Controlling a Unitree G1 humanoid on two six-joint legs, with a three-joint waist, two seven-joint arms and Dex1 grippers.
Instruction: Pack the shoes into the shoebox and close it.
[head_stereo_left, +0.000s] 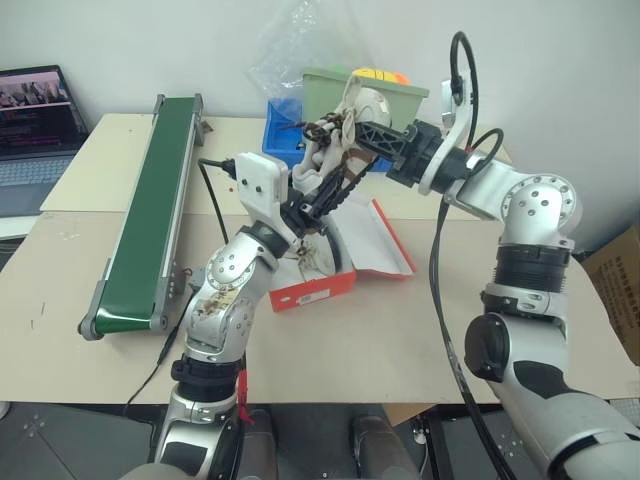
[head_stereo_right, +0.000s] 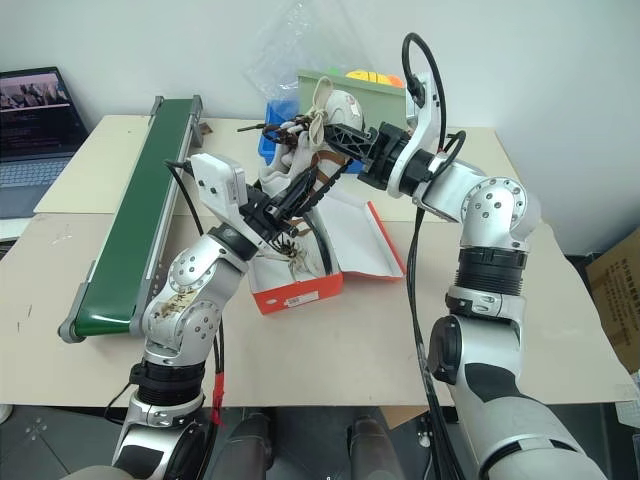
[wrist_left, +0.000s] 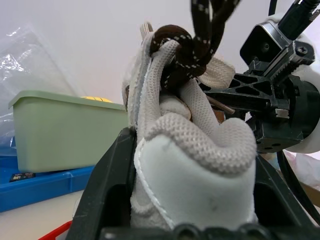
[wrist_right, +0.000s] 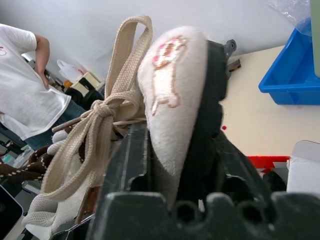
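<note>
Left gripper (head_stereo_left: 322, 190) raised above the table (head_stereo_left: 90, 250), fingers clamped on the padded heel end of one cream sneaker (wrist_left: 195, 165), mesh collar bulging between the black pads. Right gripper (head_stereo_right: 345, 140) reaching in from the opposite side, pinching the toe end of the same sneaker, jaws pressed against the fabric on both sides; cream lace bow (wrist_right: 100, 115) hanging just beside its finger. Dark brown lace (wrist_left: 185, 50) knotted above the left fingers. Directly beneath both grippers, the red-orange shoebox (head_stereo_left: 312, 290) lying open on the table, lid (head_stereo_left: 380, 240) folded out, second sneaker (head_stereo_right: 300, 255) inside. Behind the grippers, green bin (head_stereo_left: 365, 95) and blue tray (head_stereo_left: 280, 120). Well off beside the left arm, conveyor belt (head_stereo_left: 150, 210).
</note>
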